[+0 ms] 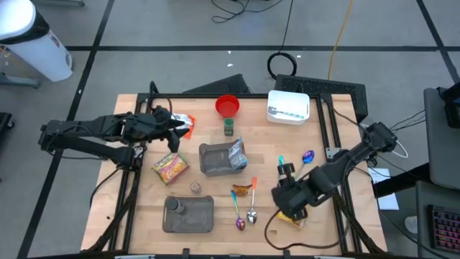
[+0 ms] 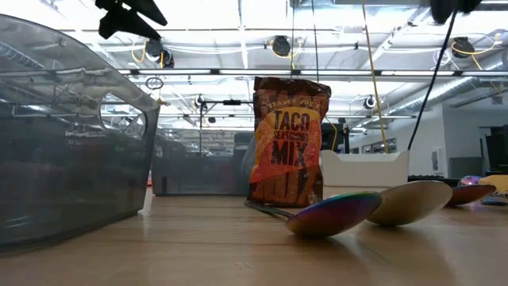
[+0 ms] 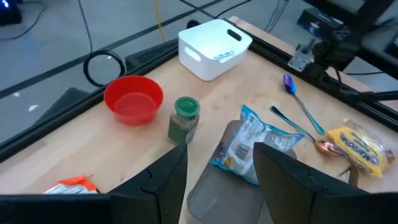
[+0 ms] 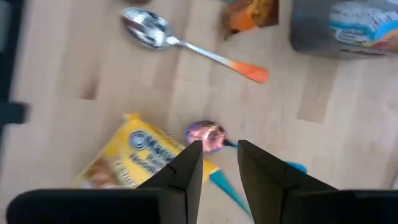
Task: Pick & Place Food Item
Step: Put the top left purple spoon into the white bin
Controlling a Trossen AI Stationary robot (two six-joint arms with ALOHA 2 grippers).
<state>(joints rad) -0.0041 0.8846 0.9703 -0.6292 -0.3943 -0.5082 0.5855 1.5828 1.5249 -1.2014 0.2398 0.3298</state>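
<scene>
Several food packets lie about the table. A yellow packet (image 4: 127,163) lies flat near the near right corner, beside a spoon's shiny head (image 4: 205,134). My right gripper (image 4: 219,163) hangs above them, pointing steeply down, its fingers a narrow gap apart with nothing between. A taco seasoning packet (image 2: 288,143) stands upright mid-table. A blue-white packet (image 3: 252,142) rests in a grey tray (image 1: 213,160). A noodle packet (image 1: 170,167) and an orange packet (image 1: 188,124) lie at the left. My left gripper (image 3: 221,180) hovers open and empty beside the orange packet.
A red bowl (image 3: 133,99), a green spice jar (image 3: 185,119) and a white bin (image 3: 214,48) stand along the far edge. Spoons (image 1: 251,213) lie near the front. A second grey tray (image 1: 188,214) holding a small jar sits at the front left.
</scene>
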